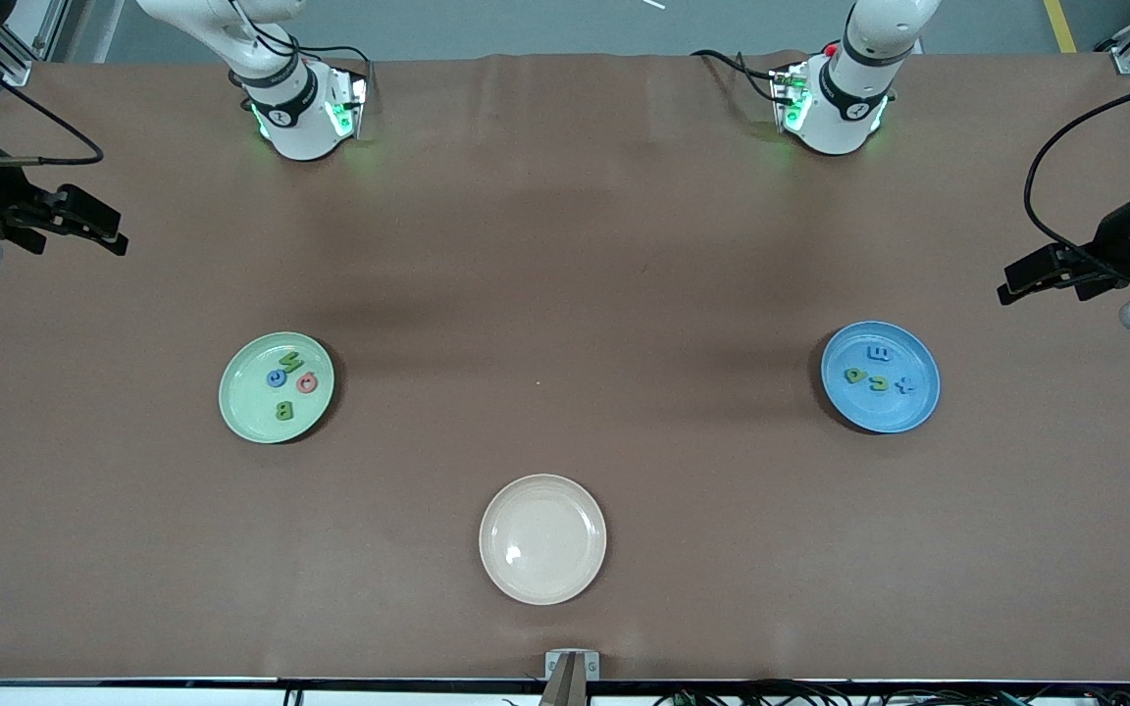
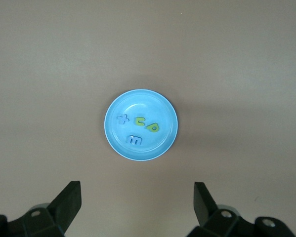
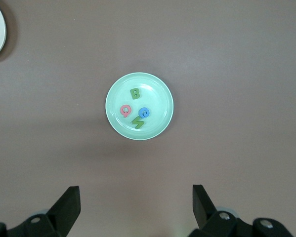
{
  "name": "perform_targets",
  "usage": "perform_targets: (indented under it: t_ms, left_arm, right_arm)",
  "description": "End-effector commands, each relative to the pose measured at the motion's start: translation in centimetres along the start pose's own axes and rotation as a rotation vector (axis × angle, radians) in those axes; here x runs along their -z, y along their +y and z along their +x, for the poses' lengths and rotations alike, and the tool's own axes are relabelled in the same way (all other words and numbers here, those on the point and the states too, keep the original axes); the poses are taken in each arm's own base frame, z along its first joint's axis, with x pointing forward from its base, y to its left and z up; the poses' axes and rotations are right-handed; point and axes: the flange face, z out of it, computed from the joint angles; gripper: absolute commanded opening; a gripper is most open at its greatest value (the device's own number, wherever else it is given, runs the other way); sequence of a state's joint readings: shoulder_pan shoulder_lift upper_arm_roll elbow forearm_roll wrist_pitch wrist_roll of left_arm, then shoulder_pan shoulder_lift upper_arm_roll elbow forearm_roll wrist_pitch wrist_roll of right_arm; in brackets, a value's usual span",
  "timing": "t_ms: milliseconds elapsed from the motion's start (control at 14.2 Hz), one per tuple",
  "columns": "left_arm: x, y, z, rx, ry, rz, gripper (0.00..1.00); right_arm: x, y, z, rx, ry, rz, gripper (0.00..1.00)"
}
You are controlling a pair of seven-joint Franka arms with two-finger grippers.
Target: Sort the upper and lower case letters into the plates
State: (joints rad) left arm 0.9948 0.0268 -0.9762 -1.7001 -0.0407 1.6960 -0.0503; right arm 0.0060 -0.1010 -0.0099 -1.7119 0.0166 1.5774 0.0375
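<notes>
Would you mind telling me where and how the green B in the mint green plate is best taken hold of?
Grip the green B across its outer edges, coming straight down from above: it lies flat in the mint green plate, so nothing stands up to catch from the side. It sits apart from the pink letter and blue letter, probably leaving room for fingers. The right claw, open and over that plate's end of the table, seems the natural choice.

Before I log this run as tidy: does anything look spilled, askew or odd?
Nothing stands out. Four letters lie in the mint plate, four in the blue plate, none on the table. The cream plate holds no letters. Left gripper and right gripper wait open at the table's ends.
</notes>
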Motion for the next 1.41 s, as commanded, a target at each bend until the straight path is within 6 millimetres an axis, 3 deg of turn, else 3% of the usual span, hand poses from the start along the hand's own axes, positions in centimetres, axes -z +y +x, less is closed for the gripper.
perform_targets:
  t_ms: [0,353,1343]
  left_arm:
    - [1.8,-0.5,-0.5,-0.013,-0.034,0.047,1.00]
    - [2.3,-1.5,-0.8,0.003,-0.061,0.053,1.00]
    - [4.0,-0.8,-0.2,-0.020,0.012,0.060,1.00]
  right_arm:
    - [0.3,-0.1,-0.9,0.006,0.011,-0.013,1.00]
    - [0.4,0.1,-1.1,0.003,0.006,-0.013,1.00]
    - [0.4,-0.3,-0.7,0.000,0.023,-0.011,1.00]
